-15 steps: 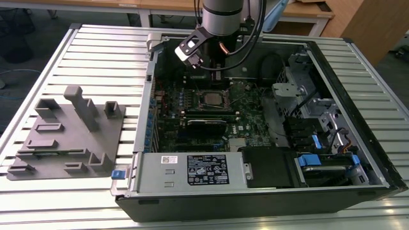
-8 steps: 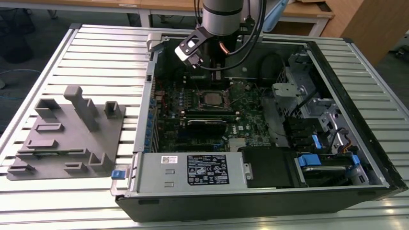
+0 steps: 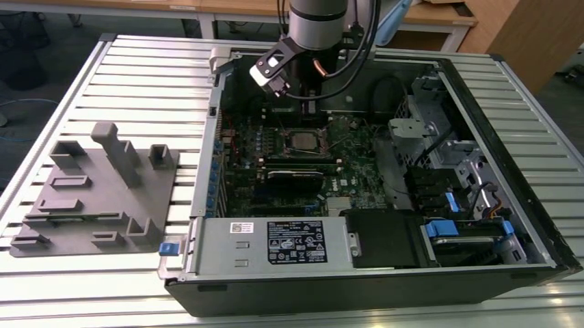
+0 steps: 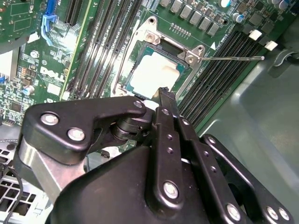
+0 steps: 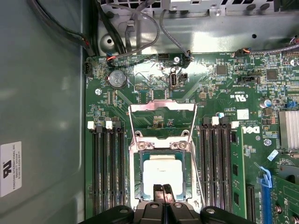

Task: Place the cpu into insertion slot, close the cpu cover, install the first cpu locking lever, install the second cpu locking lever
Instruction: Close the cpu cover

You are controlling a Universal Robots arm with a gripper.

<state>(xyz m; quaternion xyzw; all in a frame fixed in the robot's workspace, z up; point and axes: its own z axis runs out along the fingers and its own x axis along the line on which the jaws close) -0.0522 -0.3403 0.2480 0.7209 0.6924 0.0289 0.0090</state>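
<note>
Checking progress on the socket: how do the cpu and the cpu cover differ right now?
The cpu is a solid square plate with a pale metal top; the cpu cover is a thin frame with an open window showing green board. The cpu lies seated in the insertion slot; the cpu cover is swung open beyond it. Both are silvery and roughly square.

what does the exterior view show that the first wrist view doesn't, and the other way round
Exterior view adds: the whole open computer case on a slatted table, a grey fixture tray beside it, and the arm above the board.
First wrist view adds: the cpu cover flipped open, a coin cell battery, and the gripper shut.
Both: the cpu seated in the insertion slot on the green motherboard.
</note>
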